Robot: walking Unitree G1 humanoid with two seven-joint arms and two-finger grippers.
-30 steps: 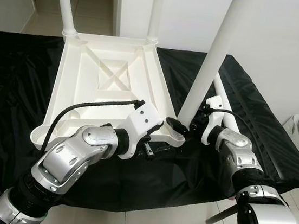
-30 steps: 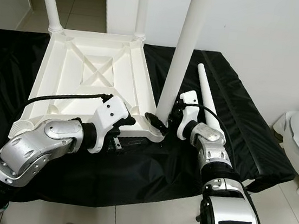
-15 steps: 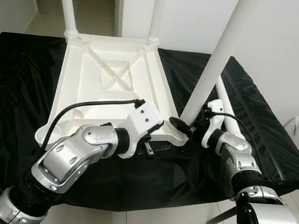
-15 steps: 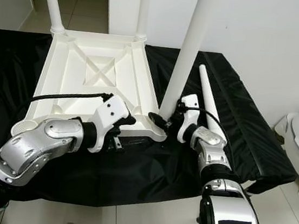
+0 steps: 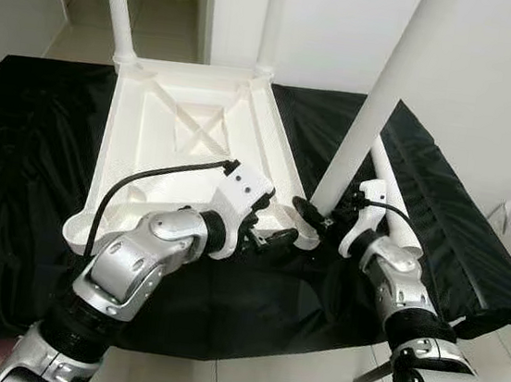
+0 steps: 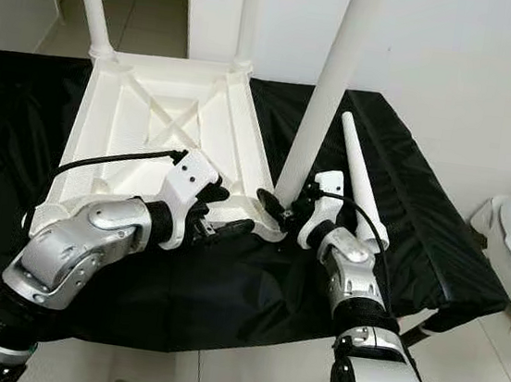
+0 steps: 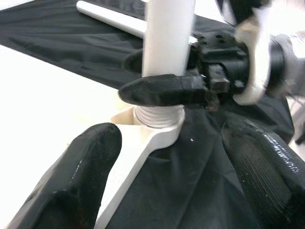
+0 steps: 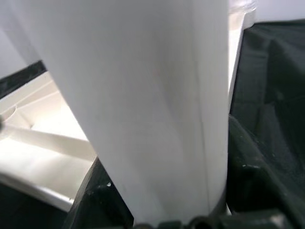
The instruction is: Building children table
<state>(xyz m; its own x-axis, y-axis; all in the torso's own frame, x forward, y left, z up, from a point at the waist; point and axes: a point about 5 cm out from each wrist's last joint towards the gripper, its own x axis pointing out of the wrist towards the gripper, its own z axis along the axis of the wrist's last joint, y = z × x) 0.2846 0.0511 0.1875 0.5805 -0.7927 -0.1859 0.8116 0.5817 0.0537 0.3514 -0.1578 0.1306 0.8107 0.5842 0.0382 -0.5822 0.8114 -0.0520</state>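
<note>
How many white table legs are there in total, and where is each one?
4. Two legs stand in the far corners of the upturned table top. A third stands at the near right corner, clamped by the right tool. The fourth lies loose on the black cloth.

Left hand [image 7: 167, 157]: held spread open, arm bent inward.
Right hand [image 5: 313, 212]: clamped closed, forearm extended forward.

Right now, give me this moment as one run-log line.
step: screwing leg into tabletop corner | right gripper: shut on leg | left gripper: open beside corner
</note>
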